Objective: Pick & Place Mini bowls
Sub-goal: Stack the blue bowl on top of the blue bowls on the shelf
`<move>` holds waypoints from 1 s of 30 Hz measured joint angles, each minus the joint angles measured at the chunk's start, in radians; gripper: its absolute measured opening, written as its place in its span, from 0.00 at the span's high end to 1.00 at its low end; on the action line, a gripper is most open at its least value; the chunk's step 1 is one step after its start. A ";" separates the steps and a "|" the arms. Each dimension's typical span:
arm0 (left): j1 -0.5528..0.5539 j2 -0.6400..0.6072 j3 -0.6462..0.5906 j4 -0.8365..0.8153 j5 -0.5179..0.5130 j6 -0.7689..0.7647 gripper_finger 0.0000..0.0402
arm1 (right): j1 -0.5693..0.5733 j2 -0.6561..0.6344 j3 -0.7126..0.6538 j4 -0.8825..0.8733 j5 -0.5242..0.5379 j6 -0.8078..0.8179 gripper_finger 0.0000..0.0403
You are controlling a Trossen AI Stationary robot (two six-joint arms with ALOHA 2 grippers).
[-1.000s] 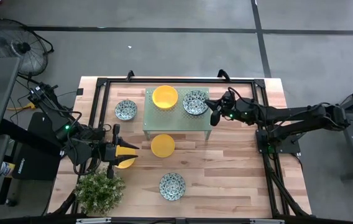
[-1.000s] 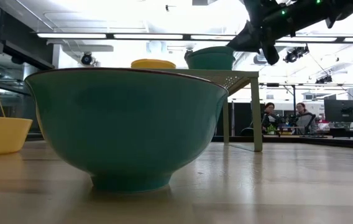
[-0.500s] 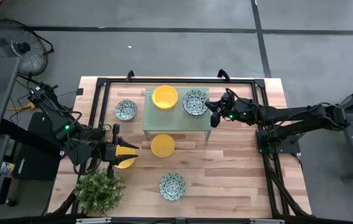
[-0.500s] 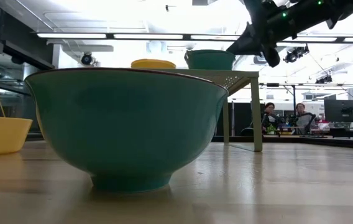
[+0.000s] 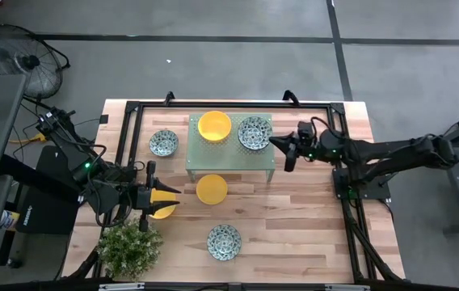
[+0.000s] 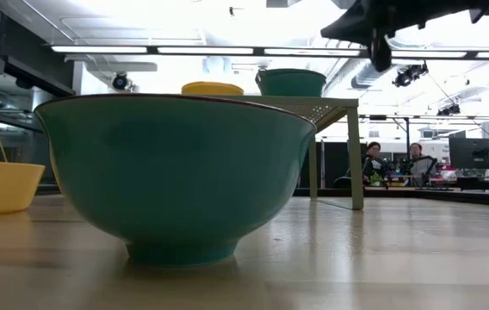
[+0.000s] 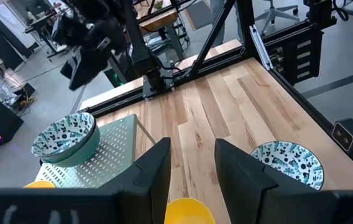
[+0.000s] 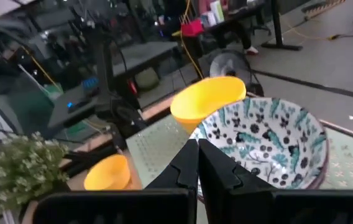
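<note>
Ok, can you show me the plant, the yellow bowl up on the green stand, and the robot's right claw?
potted plant (image 5: 128,246), high view, middle of its leaves.
yellow bowl on the stand (image 5: 214,124), high view, inside of the bowl.
right gripper (image 5: 274,141), high view, its fingertips.

yellow bowls (image 5: 214,124): three visible, perhaps four | patterned bowls (image 5: 254,132): four, upright

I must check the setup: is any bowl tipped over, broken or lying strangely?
Nothing stands out. The three bowls on the green stand, one yellow and two patterned, sit upright, as do the bowls on the table.
</note>
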 joint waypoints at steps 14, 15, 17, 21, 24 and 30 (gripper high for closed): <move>0.000 0.000 0.000 0.000 0.003 -0.002 0.70 | 0.177 -0.095 0.034 -0.231 0.187 0.039 1.00; 0.000 0.000 0.000 0.000 0.003 -0.005 0.70 | 0.193 -0.095 0.049 -0.253 0.207 0.038 1.00; 0.000 0.000 0.000 0.000 0.005 -0.008 0.70 | 0.222 -0.095 0.083 -0.295 0.237 0.035 1.00; 0.000 0.000 0.000 0.000 0.005 -0.008 0.70 | 0.276 -0.095 0.147 -0.412 0.287 0.033 1.00; 0.000 0.000 0.000 0.000 0.009 -0.009 0.70 | 0.319 -0.095 0.180 -0.481 0.337 0.036 1.00; 0.000 0.000 0.000 0.000 0.010 -0.009 0.70 | 0.399 -0.094 0.206 -0.546 0.411 0.061 1.00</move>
